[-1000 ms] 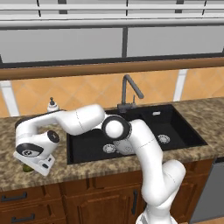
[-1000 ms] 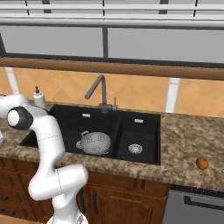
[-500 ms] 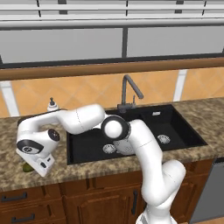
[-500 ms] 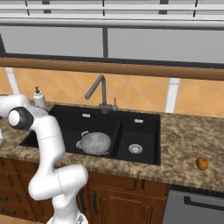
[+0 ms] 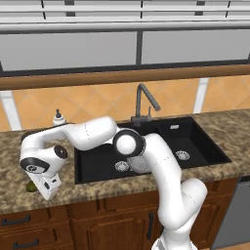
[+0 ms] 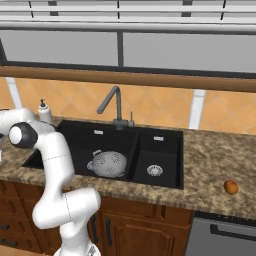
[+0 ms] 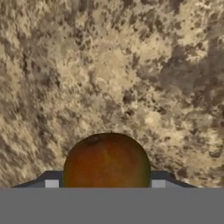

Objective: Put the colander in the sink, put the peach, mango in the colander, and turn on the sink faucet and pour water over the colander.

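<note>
Rises from the base, bends at a dark-jointed elbow above the basin, then reaches far out to its own left and folds down at the wrist. Claw (image 5: 40,188) points steeply down, low over the surface (fingertips hidden behind the white hand in the left base view). In the hand view, finger pads (image 7: 51,183) sit either side of a round fruit (image 7: 107,160), apparently touching it.
</note>
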